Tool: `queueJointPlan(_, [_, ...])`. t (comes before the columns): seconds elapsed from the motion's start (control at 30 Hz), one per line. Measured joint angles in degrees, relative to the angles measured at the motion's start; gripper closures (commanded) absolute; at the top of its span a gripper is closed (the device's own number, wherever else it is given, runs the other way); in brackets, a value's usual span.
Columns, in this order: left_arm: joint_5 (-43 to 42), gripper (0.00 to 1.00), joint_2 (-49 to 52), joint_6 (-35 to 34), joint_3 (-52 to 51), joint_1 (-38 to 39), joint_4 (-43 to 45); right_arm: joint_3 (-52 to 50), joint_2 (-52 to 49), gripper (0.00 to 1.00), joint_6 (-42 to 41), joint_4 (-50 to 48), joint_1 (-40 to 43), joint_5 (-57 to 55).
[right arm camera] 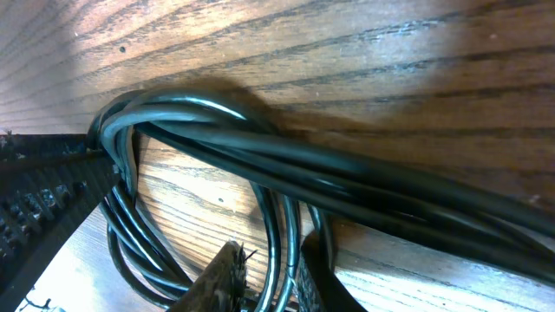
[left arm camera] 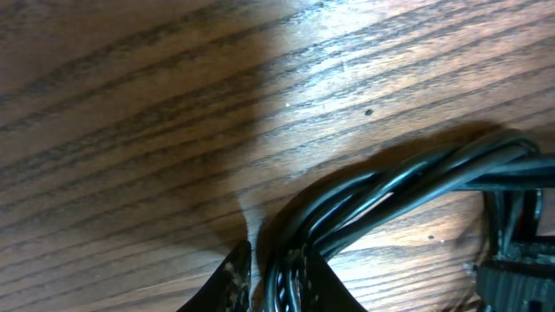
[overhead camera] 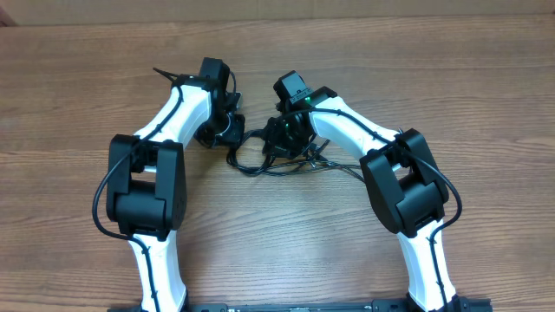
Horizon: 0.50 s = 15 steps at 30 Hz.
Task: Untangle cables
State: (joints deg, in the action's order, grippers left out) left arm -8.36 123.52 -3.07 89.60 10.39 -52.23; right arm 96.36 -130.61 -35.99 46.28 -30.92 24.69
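The cables (overhead camera: 260, 163) are a tangled bunch of thin black cords on the wooden table between my two grippers. My left gripper (overhead camera: 232, 132) is at the bunch's left end. In the left wrist view its fingers (left arm camera: 282, 279) are closed around a twisted bundle of cables (left arm camera: 416, 178) that runs up and to the right. My right gripper (overhead camera: 282, 139) is at the bunch's right side. In the right wrist view its fingers (right arm camera: 276, 282) pinch two strands of a loop, while a thick bundle of cables (right arm camera: 347, 186) crosses just above. No plug ends show.
The wooden table (overhead camera: 277, 52) extends on all sides. A black textured part (right arm camera: 43, 204), apparently the other gripper, sits at the left in the right wrist view, close to the loops. The arms' own thicker wires run along the white links.
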Motion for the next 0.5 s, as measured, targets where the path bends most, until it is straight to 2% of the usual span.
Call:
queueJointPlan(0.23, [1.8, 0.82, -0.7, -2.9, -1.3, 0.4, 1.7, 0.0, 0.0, 0.75, -0.1, 0.0, 0.0, 0.0])
queueJointPlan(0.5, [5.1, 0.77, -3.5, -8.0, -6.4, 0.9, 6.7, 0.0, 0.0, 0.74, 0.0, 0.2, -0.2, -0.2])
